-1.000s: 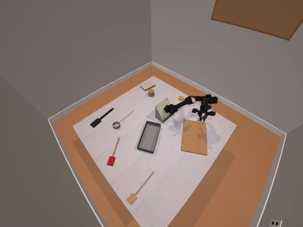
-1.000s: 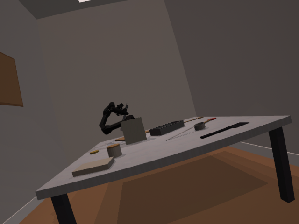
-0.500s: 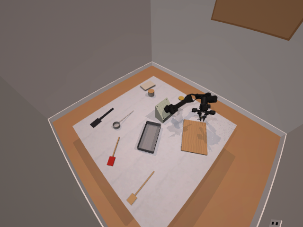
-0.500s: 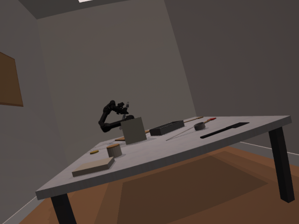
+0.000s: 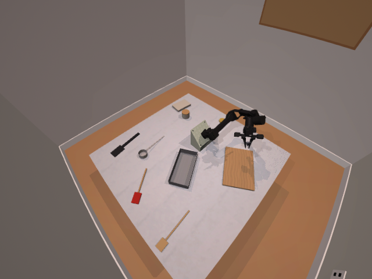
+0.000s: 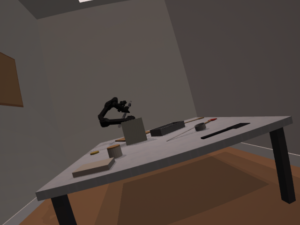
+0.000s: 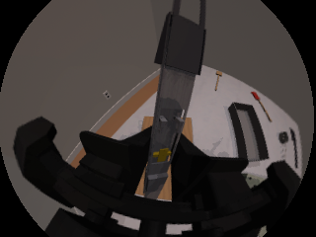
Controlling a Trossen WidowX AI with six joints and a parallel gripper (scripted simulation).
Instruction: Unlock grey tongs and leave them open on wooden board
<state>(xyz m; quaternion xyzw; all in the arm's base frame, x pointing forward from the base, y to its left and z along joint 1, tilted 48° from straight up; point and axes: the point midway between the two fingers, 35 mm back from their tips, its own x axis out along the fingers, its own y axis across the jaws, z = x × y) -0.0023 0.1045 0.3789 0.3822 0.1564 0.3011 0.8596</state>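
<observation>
My gripper (image 5: 247,146) (image 6: 128,111) (image 7: 164,128) is shut on the grey tongs (image 6: 130,104) (image 7: 175,89) and holds them in the air. The tongs stand steeply tilted, with one end above the fingers and the other below. In the wrist view, a dark block with two thin prongs is at the upper end, and a small yellow part (image 7: 162,155) shows near the narrow lower end. Whether the lock is released cannot be told. The wooden board (image 5: 238,176) (image 6: 119,140) lies flat below and in front of the gripper. The roasting tin (image 5: 178,184) (image 6: 157,131) is empty.
A pale green wedge-shaped block (image 5: 199,135) (image 6: 133,131) stands beside the arm's base. A strainer (image 5: 143,154), a black spatula (image 5: 117,150), a red spatula (image 5: 136,198), a wooden spatula (image 5: 161,244), a round canister (image 5: 185,114) and a beige slab (image 5: 181,104) are farther off.
</observation>
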